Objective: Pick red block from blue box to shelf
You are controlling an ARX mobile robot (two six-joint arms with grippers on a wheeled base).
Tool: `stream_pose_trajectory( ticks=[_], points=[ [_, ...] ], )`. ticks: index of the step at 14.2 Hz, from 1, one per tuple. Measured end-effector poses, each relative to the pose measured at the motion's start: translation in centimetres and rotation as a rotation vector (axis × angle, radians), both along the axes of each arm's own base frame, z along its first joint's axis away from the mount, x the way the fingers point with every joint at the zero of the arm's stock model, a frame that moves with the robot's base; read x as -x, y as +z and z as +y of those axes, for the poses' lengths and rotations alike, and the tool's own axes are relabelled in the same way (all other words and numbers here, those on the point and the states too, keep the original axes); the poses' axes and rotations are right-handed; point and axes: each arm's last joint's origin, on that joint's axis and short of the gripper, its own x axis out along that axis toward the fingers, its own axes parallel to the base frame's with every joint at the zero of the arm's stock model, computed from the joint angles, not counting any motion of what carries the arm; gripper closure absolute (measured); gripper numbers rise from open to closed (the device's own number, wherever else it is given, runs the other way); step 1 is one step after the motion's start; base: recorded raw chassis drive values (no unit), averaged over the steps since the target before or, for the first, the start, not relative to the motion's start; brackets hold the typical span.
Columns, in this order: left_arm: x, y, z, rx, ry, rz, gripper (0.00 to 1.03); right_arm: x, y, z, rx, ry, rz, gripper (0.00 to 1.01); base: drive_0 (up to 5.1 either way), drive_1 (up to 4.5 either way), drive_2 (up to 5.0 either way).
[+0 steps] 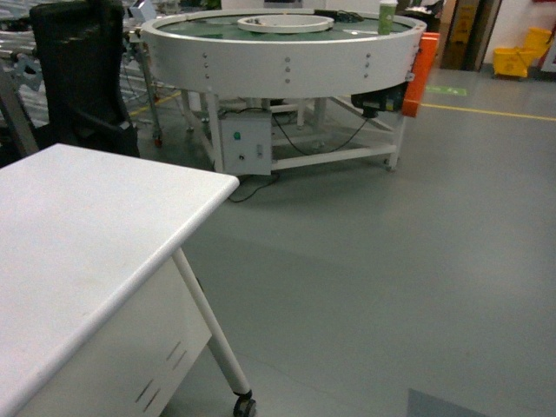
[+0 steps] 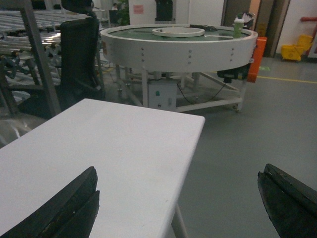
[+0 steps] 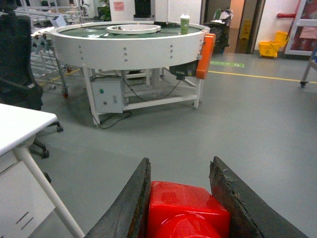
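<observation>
Grey workshop floor (image 3: 257,129) lies ahead of the right end effector (image 3: 184,208), clamped on the red block (image 3: 185,213). The left end effector (image 2: 178,206) hangs wide open, empty. Carrying step; next, find the shelf.

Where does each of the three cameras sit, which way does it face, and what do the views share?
Head: rides high on the robot, looking forward and down over the white table towards the round conveyor; no part of the robot shows.
Left wrist: above the table, facing the conveyor; open left end effector frames the bottom.
Right wrist: over the floor, facing the conveyor; right end effector grips the red block.
Shared: all three show the conveyor and the green bottle.
</observation>
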Motion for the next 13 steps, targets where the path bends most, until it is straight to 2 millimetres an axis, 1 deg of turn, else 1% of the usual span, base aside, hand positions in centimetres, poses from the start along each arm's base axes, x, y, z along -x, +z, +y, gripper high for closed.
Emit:
stream_pose_trajectory(
  ticks=[13],
  points=[
    [0.00,0.00,0.00,0.000,0.000,0.000,0.05,0.00,0.00,0.00,0.000,0.000,0.000,0.72,-1.6,-1.58,-1.6]
  ],
)
